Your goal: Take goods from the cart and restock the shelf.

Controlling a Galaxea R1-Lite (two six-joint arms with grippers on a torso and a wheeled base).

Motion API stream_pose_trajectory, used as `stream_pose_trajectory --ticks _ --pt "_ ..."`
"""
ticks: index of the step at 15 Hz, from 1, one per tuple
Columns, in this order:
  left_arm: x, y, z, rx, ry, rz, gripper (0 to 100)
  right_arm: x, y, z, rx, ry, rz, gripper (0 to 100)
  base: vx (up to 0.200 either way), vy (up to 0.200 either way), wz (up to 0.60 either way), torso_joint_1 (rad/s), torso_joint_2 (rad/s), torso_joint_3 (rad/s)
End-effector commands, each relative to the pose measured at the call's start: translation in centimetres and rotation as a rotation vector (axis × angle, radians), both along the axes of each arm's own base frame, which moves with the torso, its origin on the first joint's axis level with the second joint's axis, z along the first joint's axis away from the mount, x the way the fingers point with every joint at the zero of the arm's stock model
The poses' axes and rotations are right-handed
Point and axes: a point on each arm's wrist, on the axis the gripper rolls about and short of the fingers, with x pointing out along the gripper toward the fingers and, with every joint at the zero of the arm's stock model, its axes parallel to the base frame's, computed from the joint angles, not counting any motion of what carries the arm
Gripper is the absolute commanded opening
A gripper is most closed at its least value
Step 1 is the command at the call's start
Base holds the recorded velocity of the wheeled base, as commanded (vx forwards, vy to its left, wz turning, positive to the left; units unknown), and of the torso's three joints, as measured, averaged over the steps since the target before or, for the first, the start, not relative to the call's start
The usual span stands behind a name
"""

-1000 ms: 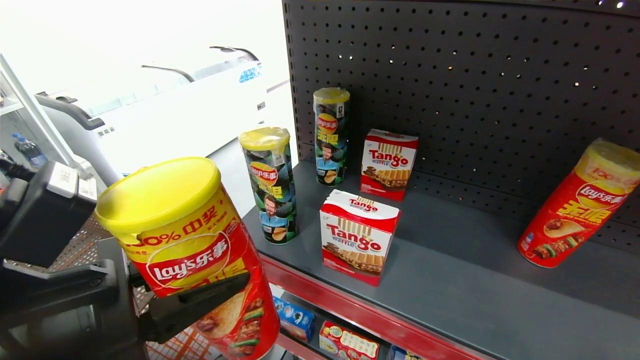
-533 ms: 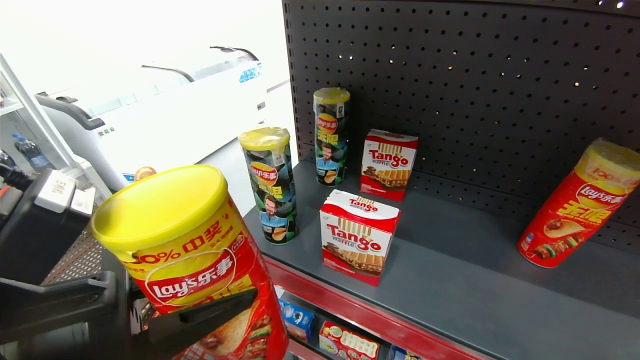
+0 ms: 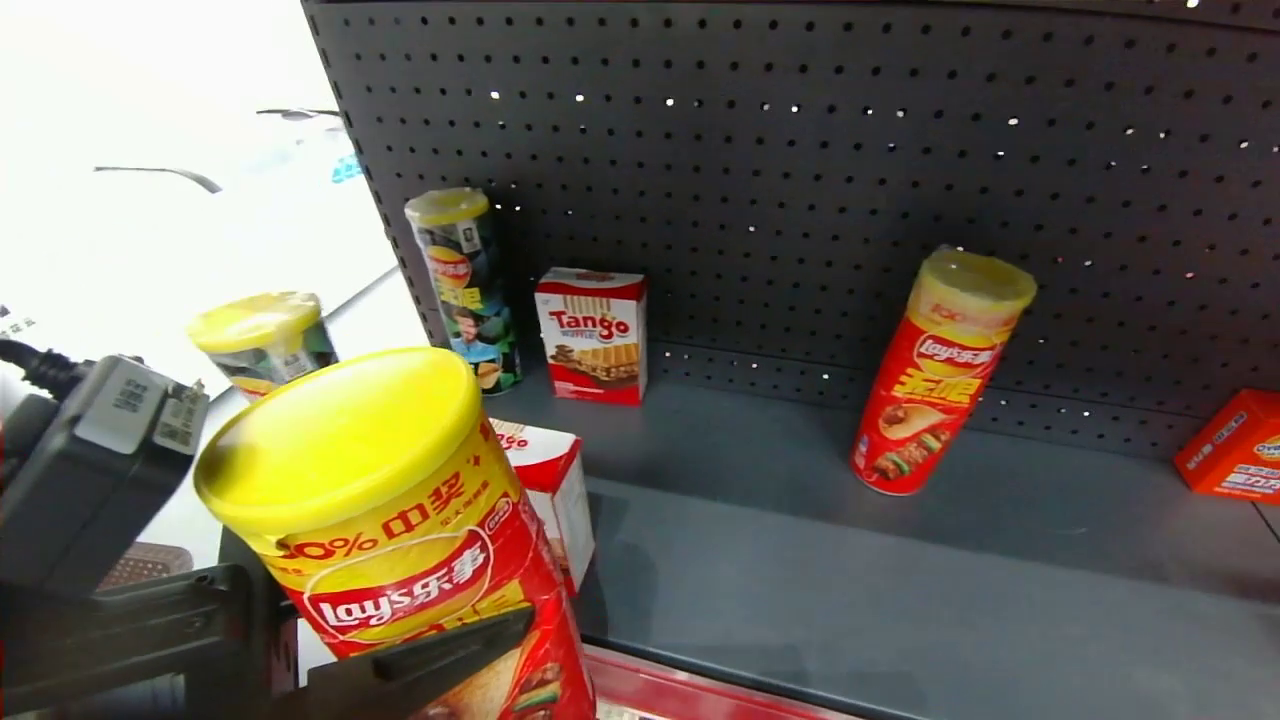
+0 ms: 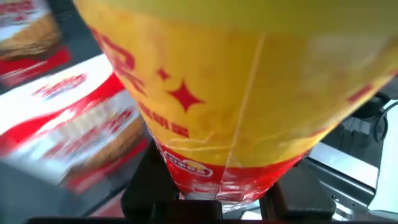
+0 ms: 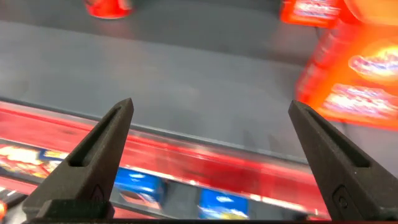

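Between the fingers of the left tool [image 3: 330, 640] a red chips can [image 3: 400, 540] with a yellow lid is held tight, upright with a small tilt, in front of the front edge of the shelf [image 3: 800, 560]; the left wrist view shows the tool [image 4: 211, 199] clamped low on the can [image 4: 236, 93]. Just behind the can, on the shelf, stands a wafer box [image 3: 555, 490], partly hidden by it, so it blocks the way straight ahead of this tool. A green can [image 3: 262, 340] stands near, behind and to the left of the tool. Farther back, a second green can [image 3: 462, 285] and a second wafer box [image 3: 592, 335] stand side by side at the pegboard [image 3: 800, 150]. Well to the right of the tool a second red can [image 3: 935, 375] stands a little in front of the pegboard, and an orange box [image 3: 1232, 445] stands farther right. The right tool [image 5: 211, 162] is wide apart, above the shelf's front edge. Compared with half a second ago, the head camera has turned to the right, so the whole picture shifted; the goods on the shelf did not move, and the can stays in the left tool.
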Motion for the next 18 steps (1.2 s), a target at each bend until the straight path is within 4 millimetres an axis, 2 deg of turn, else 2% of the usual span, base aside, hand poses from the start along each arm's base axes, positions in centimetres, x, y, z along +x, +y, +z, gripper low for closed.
stream_pose_trajectory --ticks 1,7,13,18 --pt "0.03 0.0 0.02 0.0 -0.001 0.002 0 0.01 0.0 0.02 -0.002 0.0 0.001 100 0.0 0.0 0.0 0.0 0.0 0.0" --pt "0.12 0.11 -0.07 0.002 0.001 0.013 0 0.01 0.0 0.01 0.0 0.001 0.001 100 0.0 0.0 0.0 0.0 0.0 0.0" --pt "0.12 0.11 -0.07 0.002 0.001 0.013 0 0.01 0.0 0.01 0.001 0.001 0.001 100 0.0 0.0 -0.6 0.004 0.0 0.002" --pt "-0.16 0.48 -0.39 0.004 0.004 0.022 0 0.01 0.0 0.01 0.001 0.001 -0.001 100 0.0 0.0 0.0 0.0 0.0 0.0"
